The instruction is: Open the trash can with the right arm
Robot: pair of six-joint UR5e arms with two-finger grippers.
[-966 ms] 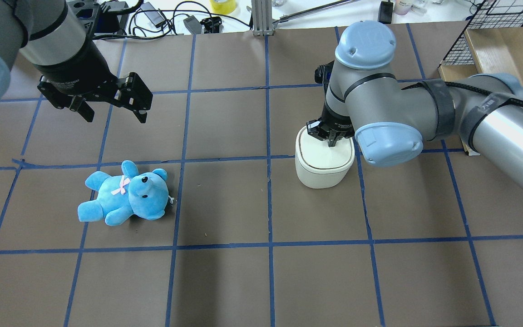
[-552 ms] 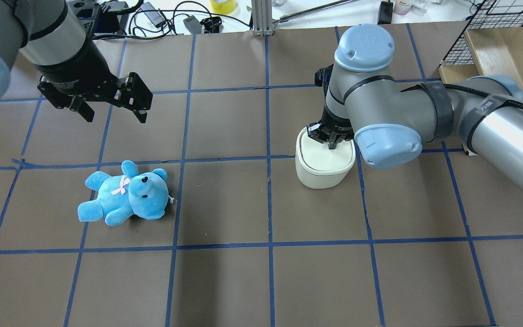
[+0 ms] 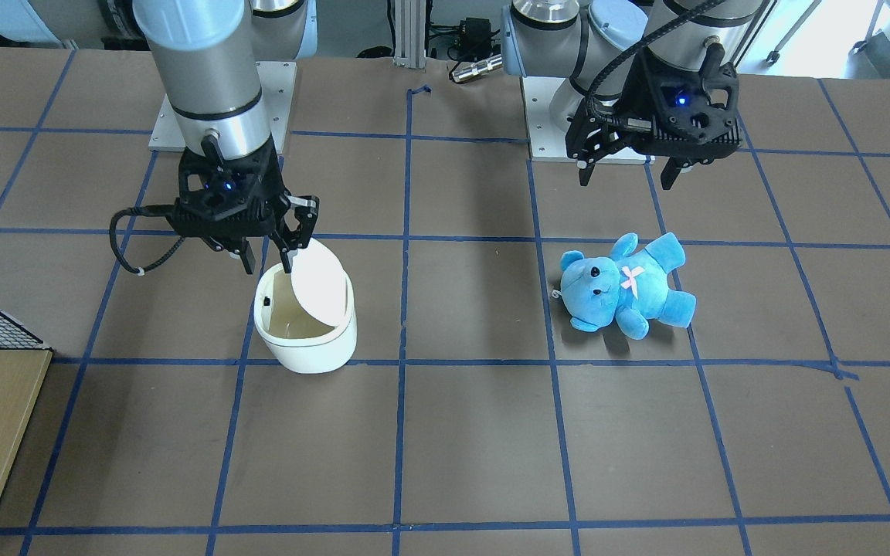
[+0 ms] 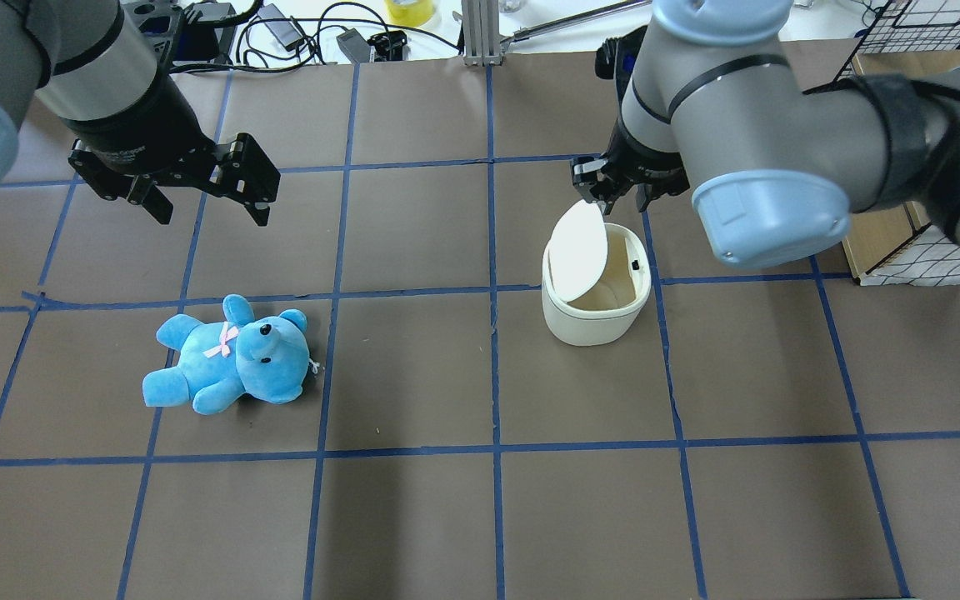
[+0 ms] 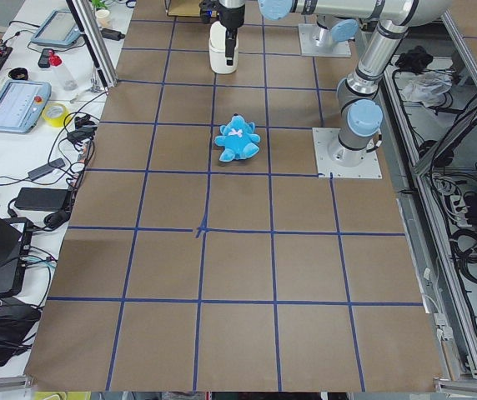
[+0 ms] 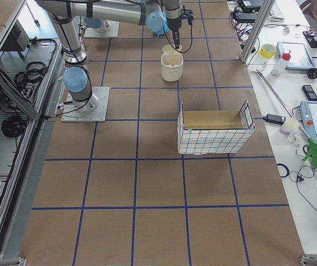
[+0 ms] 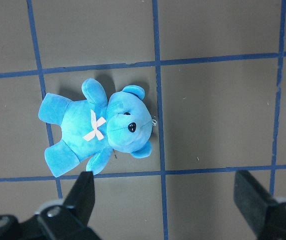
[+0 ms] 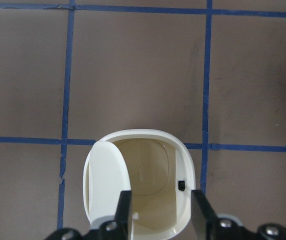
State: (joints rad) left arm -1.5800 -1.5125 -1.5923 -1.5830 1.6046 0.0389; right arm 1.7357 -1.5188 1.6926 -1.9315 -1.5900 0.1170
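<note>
Directly beneath the right gripper [image 3: 268, 265] the mouth of the trash can [image 3: 306, 351] is uncovered. The raised lid [image 3: 321, 289] is tilted up just beside one fingertip, on the side toward the other arm, and passage there is blocked. Below and slightly ahead of the wide-spread left gripper [image 4: 213, 218], the mat is occupied by a teddy bear [image 4: 230, 354].

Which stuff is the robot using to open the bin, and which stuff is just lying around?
For the job: trash can, its raised lid, right gripper above it.
Just lying around: blue teddy bear, wire basket, open left gripper.
</note>
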